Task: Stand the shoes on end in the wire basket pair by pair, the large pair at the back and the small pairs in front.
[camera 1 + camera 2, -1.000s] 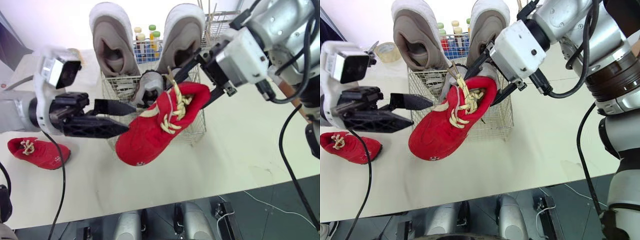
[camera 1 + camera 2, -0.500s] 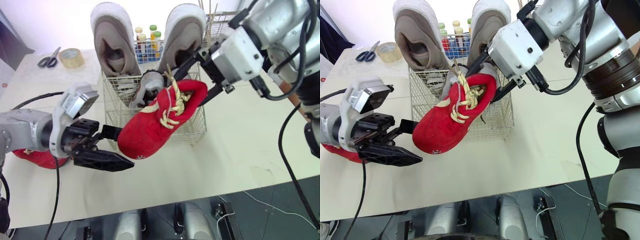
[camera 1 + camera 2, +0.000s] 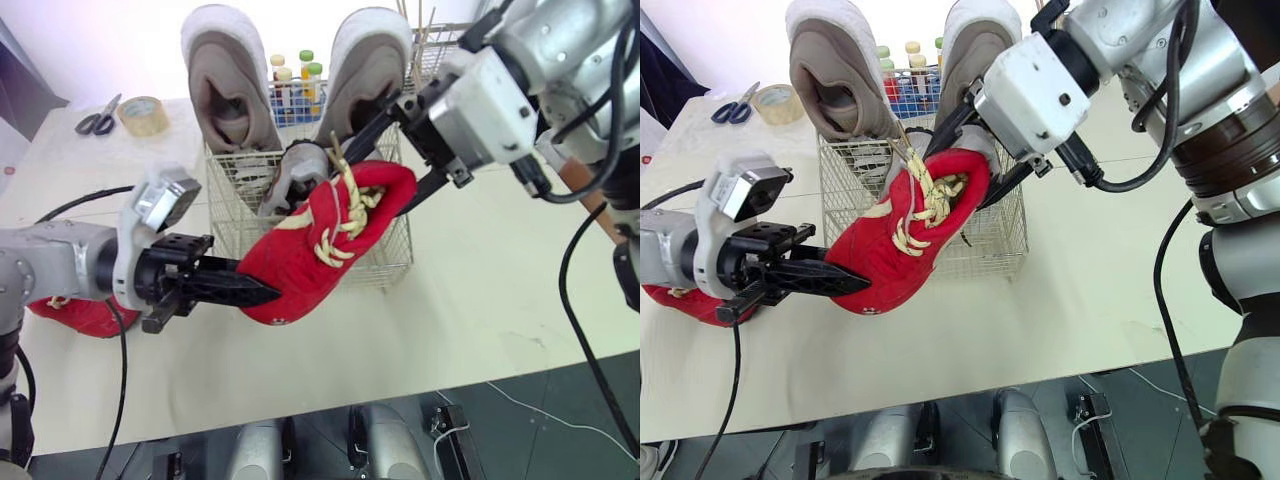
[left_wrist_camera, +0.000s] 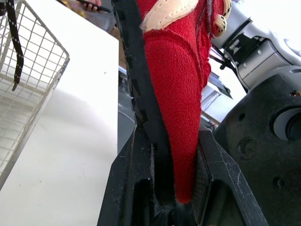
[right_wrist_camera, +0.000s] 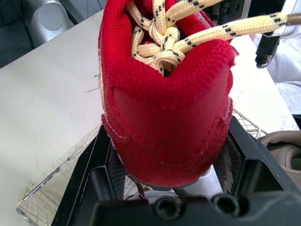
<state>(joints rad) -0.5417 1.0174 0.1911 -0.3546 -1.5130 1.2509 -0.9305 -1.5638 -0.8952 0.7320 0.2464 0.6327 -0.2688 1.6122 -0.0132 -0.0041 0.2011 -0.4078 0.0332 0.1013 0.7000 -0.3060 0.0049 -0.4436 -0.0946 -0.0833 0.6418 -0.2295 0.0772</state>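
Over a white table (image 3: 480, 300), the left gripper (image 3: 262, 293) clamps the toe and the right gripper (image 3: 385, 172) the heel of a red shoe (image 3: 320, 245), aloft before the wire basket (image 3: 385, 262). Large beige shoes (image 3: 225, 85) stand at its back, and a second red shoe (image 3: 85, 318) lies at left.

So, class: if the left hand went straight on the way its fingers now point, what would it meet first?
The red shoe: its toe sits clamped between the fingers of the left hand. Beyond it probably the front of the wire basket, though depth is unclear.
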